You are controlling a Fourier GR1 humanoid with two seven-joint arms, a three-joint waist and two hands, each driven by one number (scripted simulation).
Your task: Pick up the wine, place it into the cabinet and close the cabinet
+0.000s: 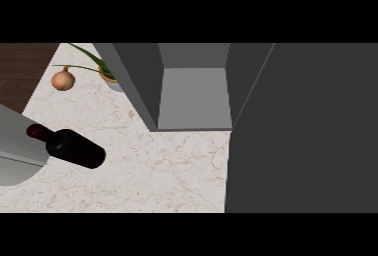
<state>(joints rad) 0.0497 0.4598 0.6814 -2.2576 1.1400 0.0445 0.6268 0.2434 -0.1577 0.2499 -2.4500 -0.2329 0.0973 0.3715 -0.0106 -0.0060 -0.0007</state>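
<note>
You are seeing the wine bottle [74, 148] standing on the desk [162, 170] left of the open cabinet [193, 95], neck pointing up, while neither hand is showing, so their state and nearness cannot be told.

A kitchen – marble counter [162, 170], open grey cabinet [193, 95], an onion [63, 80] and potted plant [108, 75]
</note>
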